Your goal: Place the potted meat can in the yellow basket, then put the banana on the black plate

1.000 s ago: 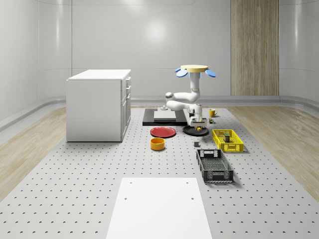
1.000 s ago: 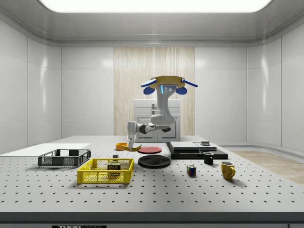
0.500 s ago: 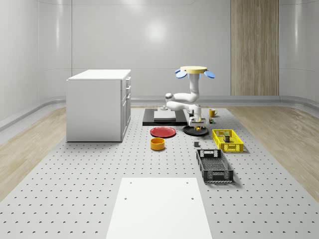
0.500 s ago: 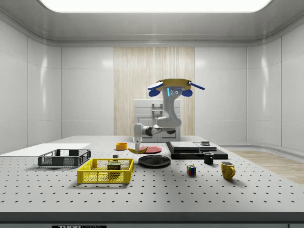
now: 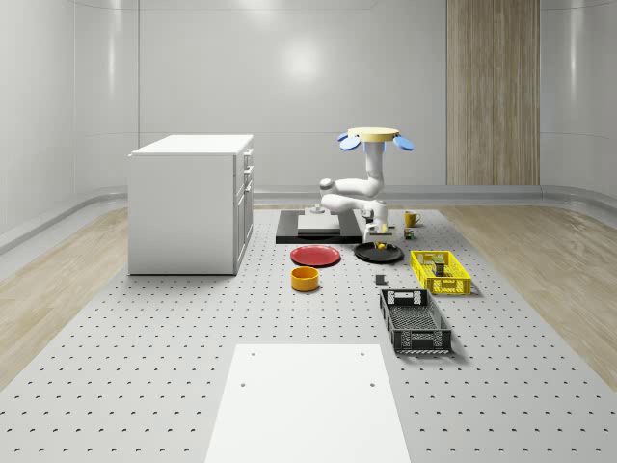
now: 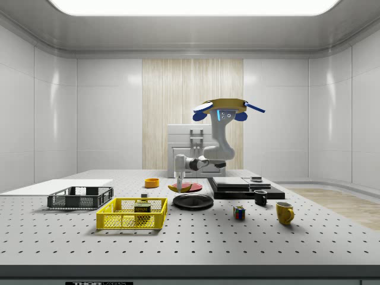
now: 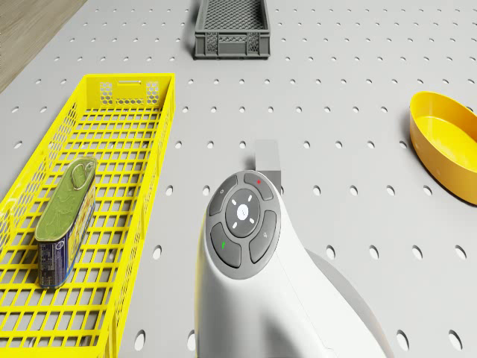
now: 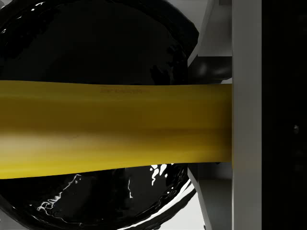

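The drone (image 5: 376, 138) hovers above the table near the black plate (image 5: 366, 258). Its arm reaches down, and the gripper (image 6: 180, 180) is shut on the banana (image 6: 181, 187), which hangs just above the black plate (image 6: 193, 201) toward the side view's left. In the wrist view the banana (image 8: 115, 129) lies across the picture against one finger (image 8: 247, 115), with the glossy black plate (image 8: 96, 48) under it. The potted meat can (image 7: 67, 220) lies inside the yellow basket (image 7: 160, 142). That basket (image 5: 441, 271) stands to the whole-scene view's right of the plate.
A red plate (image 5: 315, 256) and a yellow bowl (image 5: 305, 279) lie to the whole-scene view's left of the black plate. A black crate (image 5: 415, 320) sits nearer the front, a white cabinet (image 5: 191, 203) stands at the left. A yellow mug (image 6: 284, 212) and a cube (image 6: 238, 212) stand at the side view's right.
The drone and arm have shifted toward the side view's right, carrying the banana from beside the black plate to over it. The can and basket have not moved.
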Controlling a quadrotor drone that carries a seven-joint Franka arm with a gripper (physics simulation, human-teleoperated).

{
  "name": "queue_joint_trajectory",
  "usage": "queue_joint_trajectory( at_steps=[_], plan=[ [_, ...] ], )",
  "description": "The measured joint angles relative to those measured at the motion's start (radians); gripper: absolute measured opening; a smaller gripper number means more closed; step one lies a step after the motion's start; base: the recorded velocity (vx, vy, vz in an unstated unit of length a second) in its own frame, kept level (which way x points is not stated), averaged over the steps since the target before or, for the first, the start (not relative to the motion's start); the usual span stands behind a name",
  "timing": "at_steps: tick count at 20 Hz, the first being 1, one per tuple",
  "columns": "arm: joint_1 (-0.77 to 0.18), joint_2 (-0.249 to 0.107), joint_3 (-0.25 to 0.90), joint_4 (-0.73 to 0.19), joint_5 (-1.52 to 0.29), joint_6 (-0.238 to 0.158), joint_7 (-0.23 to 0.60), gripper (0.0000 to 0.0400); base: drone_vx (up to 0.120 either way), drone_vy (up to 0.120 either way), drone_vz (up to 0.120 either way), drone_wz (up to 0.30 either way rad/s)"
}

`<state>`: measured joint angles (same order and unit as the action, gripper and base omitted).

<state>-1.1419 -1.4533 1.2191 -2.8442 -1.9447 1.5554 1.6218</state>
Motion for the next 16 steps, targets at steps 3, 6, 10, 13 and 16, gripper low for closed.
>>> queue_joint_trajectory(
  at_steps=[3,6,10,13,16],
  plan=[
    [0.000,0.001,0.000,0.000,0.000,0.000,0.000,0.0193,-0.120,0.000,0.000,0.000],
    [0.000,0.001,0.000,0.000,0.000,-0.001,0.000,0.0193,-0.120,0.000,0.000,0.000],
    [0.001,0.002,0.000,0.000,-0.001,-0.002,-0.001,0.0193,-0.120,0.000,0.000,0.000],
    [0.000,0.002,-0.004,0.001,-0.005,0.000,-0.001,0.0193,-0.053,0.000,0.000,0.000],
    [-0.002,0.001,-0.030,0.009,-0.029,0.011,-0.003,0.0193,0.000,0.000,0.000,0.000]
  ],
)
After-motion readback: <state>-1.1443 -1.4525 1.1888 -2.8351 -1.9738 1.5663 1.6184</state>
